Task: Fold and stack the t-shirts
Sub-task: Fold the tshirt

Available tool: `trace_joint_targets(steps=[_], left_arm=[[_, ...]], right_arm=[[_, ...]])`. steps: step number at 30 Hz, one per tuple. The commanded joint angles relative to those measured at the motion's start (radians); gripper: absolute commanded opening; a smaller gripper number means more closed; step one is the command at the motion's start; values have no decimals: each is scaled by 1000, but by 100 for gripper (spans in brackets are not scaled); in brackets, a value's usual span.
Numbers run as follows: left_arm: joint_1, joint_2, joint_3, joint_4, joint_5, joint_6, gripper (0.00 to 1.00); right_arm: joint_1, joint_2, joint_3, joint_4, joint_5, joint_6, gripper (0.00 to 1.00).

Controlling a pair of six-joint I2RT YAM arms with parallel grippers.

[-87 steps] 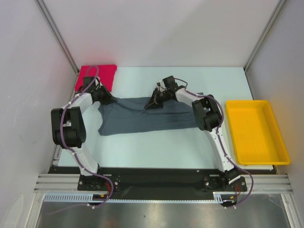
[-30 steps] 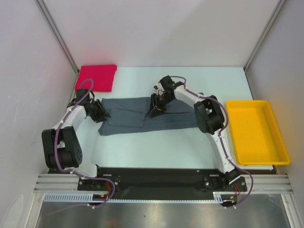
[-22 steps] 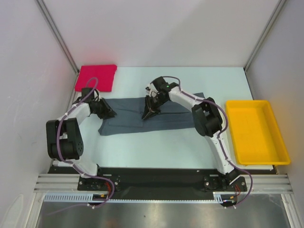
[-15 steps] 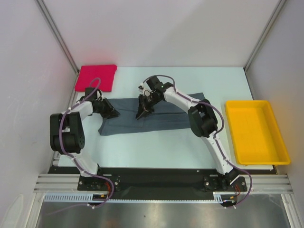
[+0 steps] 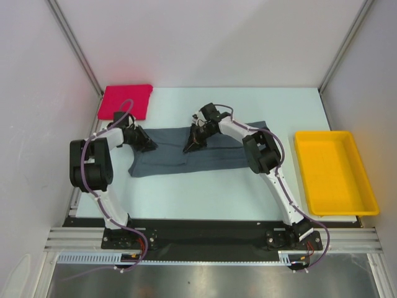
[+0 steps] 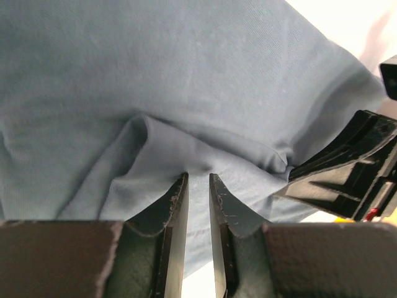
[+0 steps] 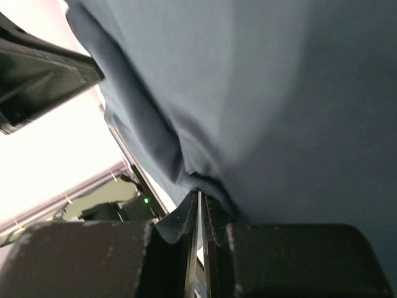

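Both arms are out over the far half of the bench [image 5: 205, 192], and both are on the grey shirt [image 5: 186, 162]. It lies flat with its long axis running left to right across the middle of the bench. The left gripper [image 5: 147, 144] sits on the middle of its left part. Its wrist view shows the fingers [image 6: 177, 202] drawn narrow, with a pucker of grey cloth gathered at the tips, which looks like a pinch on the fabric. The right gripper [image 5: 189, 146] is down well in from the far edge, roughly a third of the way along from the left gripper. Close up, its jaws are nearly together with only a thin slit between them, nipped on a fold of the cloth.

That places both holds inside the shirt, about midway between its far and near edges. Most of the shirt spreads away from them off to the right, toward the yellow tray [image 5: 335, 174], which it does not reach. The fold probably has to travel that way, with both grippers moving together so the cloth stays straight.

The red shirt [image 5: 127, 100] sits folded in the far-left corner, just beyond the left gripper and closer to that arm. Stacking is not yet done.
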Motion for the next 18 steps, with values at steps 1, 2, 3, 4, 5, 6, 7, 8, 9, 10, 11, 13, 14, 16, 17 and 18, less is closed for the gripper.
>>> trace_joint_targets(steps=[1, 2, 3, 4, 5, 6, 7, 8, 9, 10, 11, 13, 14, 16, 17, 18], left_arm=[[9, 26, 54, 16, 2, 5, 24], [15, 41, 66, 16, 2, 5, 24], [18, 50, 74, 13, -5, 3, 24], [18, 58, 83, 12, -10, 8, 24], [18, 75, 97, 9, -15, 11, 24], [18, 82, 105, 7, -18, 12, 24], [18, 90, 106, 7, -22, 12, 25], [20, 96, 114, 6, -30, 12, 25], [18, 102, 115, 4, -41, 22, 25], [20, 105, 117, 3, -65, 26, 25], [20, 106, 117, -5, -71, 34, 25], [20, 90, 118, -17, -82, 48, 25], [18, 80, 117, -22, -91, 49, 25], [17, 43, 111, -22, -93, 51, 25], [12, 29, 112, -30, -91, 51, 25], [11, 17, 117, -37, -88, 49, 26]], right_arm=[[-28, 42, 67, 31, -14, 28, 10], [-32, 48, 77, 31, -14, 28, 10], [-36, 54, 79, 29, -12, 31, 10], [-42, 62, 83, 28, -17, 35, 10], [-43, 74, 94, 29, -17, 38, 10], [-46, 79, 97, 25, -15, 40, 10], [-51, 85, 102, 23, -11, 37, 10], [-52, 91, 103, 20, -11, 38, 10], [-54, 94, 103, 18, -9, 38, 10], [-56, 97, 103, 18, -9, 38, 10], [-59, 100, 105, 14, -9, 38, 10], [-60, 96, 108, 0, -11, 25, 10], [-60, 91, 110, -5, -9, 19, 10], [-62, 73, 111, -12, -9, 15, 10], [-62, 67, 114, -15, -9, 17, 10], [-63, 51, 119, -25, -9, 14, 10]])
